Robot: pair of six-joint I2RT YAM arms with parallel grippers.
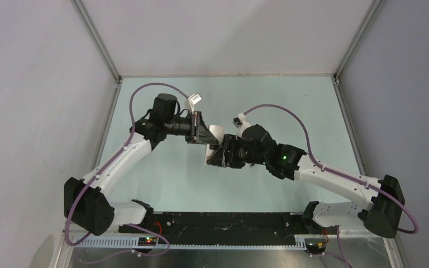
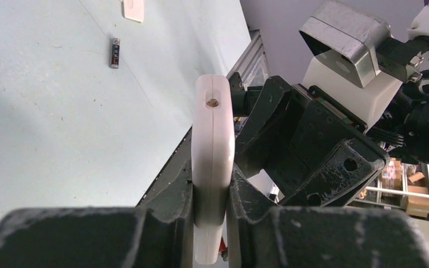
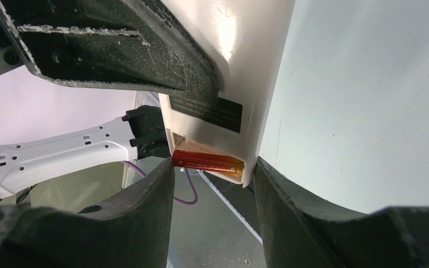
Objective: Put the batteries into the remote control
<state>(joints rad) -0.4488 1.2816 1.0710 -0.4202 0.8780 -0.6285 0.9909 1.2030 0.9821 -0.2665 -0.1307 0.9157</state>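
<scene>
Light even, diffuse, from overhead; shadows on table [image 1: 173, 178] soft, faint. Top view sharp, corners slightly dim. Glare patch on remote control [image 3: 229, 39] in right wrist view. Near fingers [image 2: 89, 240] soft, out of focus in both wrist views.

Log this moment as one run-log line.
left gripper: shut on flat white rectangular remote control | right gripper: flanks orange-red cylindrical battery at remote's open end, grip unclear | dark cylindrical battery: on pale green table

text: none legible | black label [image 3: 222, 114] on remote control [image 3: 251, 53] — print too small
</scene>
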